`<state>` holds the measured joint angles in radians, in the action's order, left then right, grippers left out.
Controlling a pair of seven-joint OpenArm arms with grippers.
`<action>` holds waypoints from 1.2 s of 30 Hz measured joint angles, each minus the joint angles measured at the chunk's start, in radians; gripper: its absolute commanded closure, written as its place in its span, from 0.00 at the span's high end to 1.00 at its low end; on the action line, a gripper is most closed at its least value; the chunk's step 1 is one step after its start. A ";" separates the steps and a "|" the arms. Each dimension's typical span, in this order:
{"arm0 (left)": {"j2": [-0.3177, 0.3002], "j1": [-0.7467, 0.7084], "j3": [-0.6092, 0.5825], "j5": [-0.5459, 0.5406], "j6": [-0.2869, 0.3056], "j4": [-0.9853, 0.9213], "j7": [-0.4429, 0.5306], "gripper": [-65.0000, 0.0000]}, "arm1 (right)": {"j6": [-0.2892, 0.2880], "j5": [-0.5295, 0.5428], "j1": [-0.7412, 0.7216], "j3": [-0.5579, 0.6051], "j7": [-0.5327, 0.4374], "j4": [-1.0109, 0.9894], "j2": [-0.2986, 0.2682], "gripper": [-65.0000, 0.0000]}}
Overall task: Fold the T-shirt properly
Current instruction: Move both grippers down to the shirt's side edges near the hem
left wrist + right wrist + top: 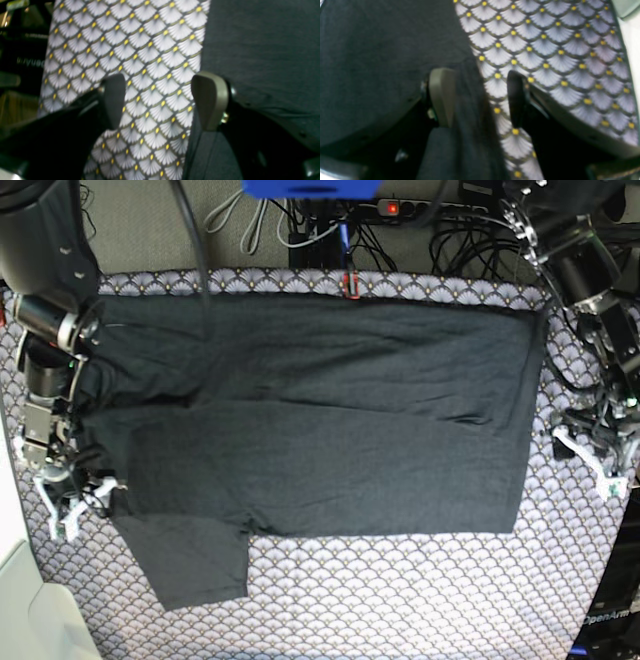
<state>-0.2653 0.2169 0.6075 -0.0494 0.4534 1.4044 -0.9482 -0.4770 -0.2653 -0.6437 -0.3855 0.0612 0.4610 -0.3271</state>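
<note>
T-shirt (320, 420) lies flat mid-cloth, one sleeve sticking out at 7 o'clock. Right gripper (480, 100) is spread wide, straddling the shirt edge over the scallop-patterned cloth (545, 50). Left gripper (160, 100) is spread wide, hovering beside the hem at 3 o'clock.

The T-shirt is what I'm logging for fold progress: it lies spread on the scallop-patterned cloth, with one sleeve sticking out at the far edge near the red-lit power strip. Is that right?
Not quite. The T-shirt does lie spread on the scallop-patterned cloth, but the sleeve sticks out at the near edge, at the image's lower left, beside the right gripper, not by the power strip. The base view shows this.
</note>
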 measured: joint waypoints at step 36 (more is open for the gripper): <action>0.000 -0.080 -0.001 0.009 -0.008 0.051 0.003 0.67 | -0.037 0.011 0.063 0.000 0.074 0.010 0.005 0.09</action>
<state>-0.2657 0.1368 0.6067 -0.0406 0.4458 1.4555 -0.9447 -0.5144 -0.2539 -0.5808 -0.3851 0.1349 0.4713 -0.3218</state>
